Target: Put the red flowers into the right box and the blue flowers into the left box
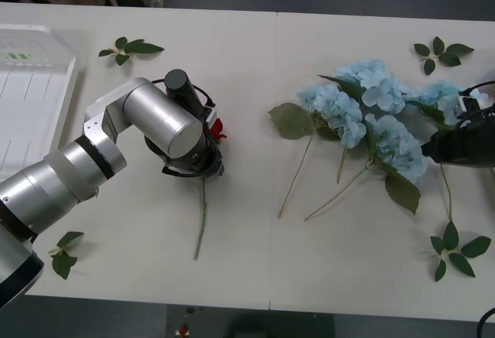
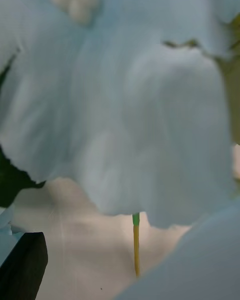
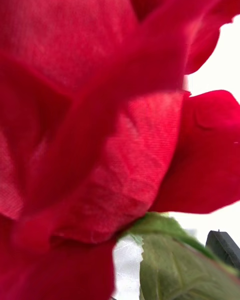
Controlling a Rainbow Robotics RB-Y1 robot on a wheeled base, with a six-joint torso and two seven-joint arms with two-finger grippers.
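Left end effector [image 1: 203, 152]: over deep-red fabric rose [image 1: 216, 130]; finger state cannot be told.
Rose stem [image 1: 202, 218]: runs toward robot.
Right end effector [image 1: 433, 146]: at pale-blue hydrangea cluster [image 1: 371, 114]; cannot tell.

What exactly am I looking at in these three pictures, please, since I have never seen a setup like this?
A two-armed robot stands at a white table. The wide picture looks down from above its arms; the two close-ups come from cameras on its wrists. The left tool sits over a red flower, whose petals fill the left wrist view; its stem runs toward the robot. The right tool is at the cluster of blue flowers, seen close up in the right wrist view. Loose leaf sprigs lie scattered, and a slotted white basket stands at the far left.
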